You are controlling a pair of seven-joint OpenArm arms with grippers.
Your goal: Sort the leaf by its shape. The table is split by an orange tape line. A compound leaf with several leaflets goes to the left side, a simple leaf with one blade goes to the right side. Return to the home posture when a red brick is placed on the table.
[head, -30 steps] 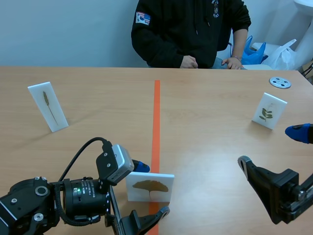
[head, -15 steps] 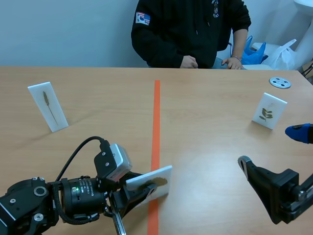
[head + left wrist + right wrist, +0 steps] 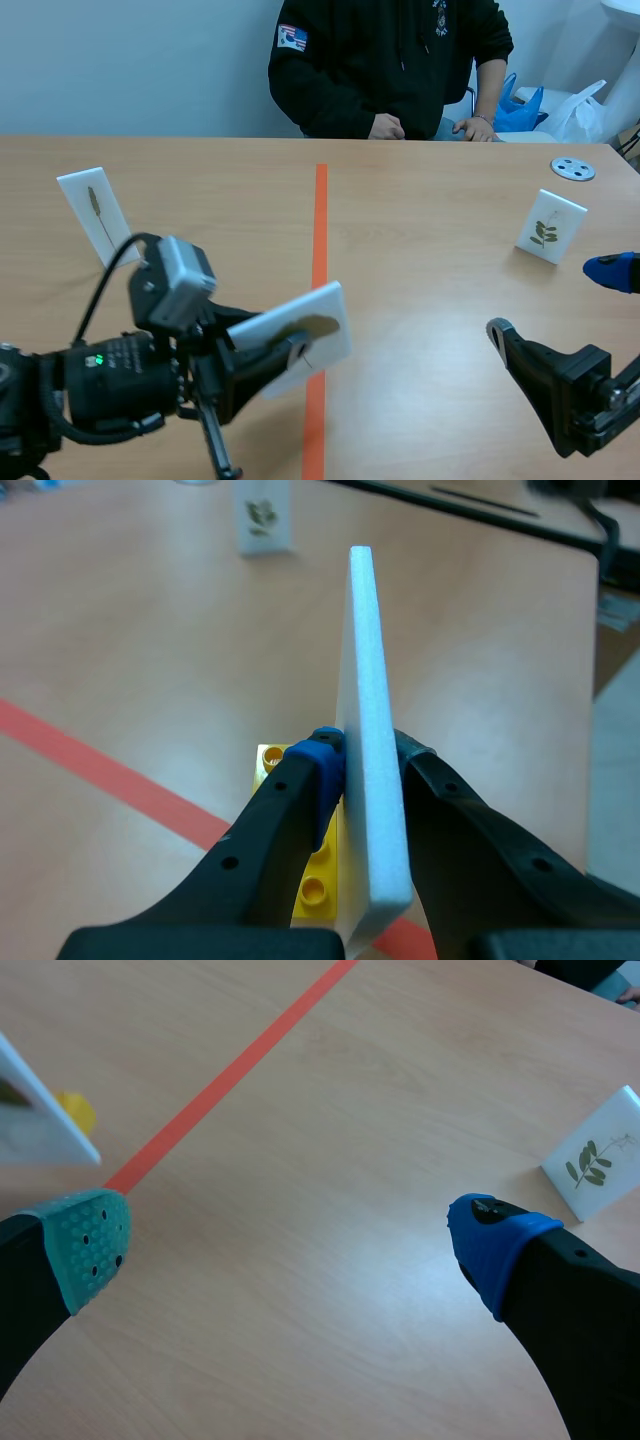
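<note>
A pale wooden table (image 3: 420, 260) is running away toward a person in a black top (image 3: 390, 60), who is sitting at its far edge, and one orange tape line (image 3: 320, 220) is dividing it down the middle.

The left claw (image 3: 365, 770) is pinching a white leaf card (image 3: 372, 680) between its two fingers, one pad pressing on each face. The card is jutting out ahead of the claw, tilted, and in the scene view it is hanging over the tape line. A yellow studded brick (image 3: 315, 880) is sitting against the card's face, just under the blue-padded finger. Whether it is fixed to the card cannot be told.

The right claw (image 3: 290, 1245) is hanging spread wide with nothing between its pads, well apart from the held card.

Three cards are showing in all: the held one, a spike card (image 3: 98, 215) standing beyond the left claw, and a sprig card (image 3: 550, 225) standing ahead of the right claw. One grey disc (image 3: 573, 168) is lying farther off, beyond that card.

The wrist camera is seeing the held card edge-on, so its leaf is not showing there. In the scene view a finger is covering part of the leaf, and its shape is hard to make out. The right wrist view is catching only a corner of the card.
</note>
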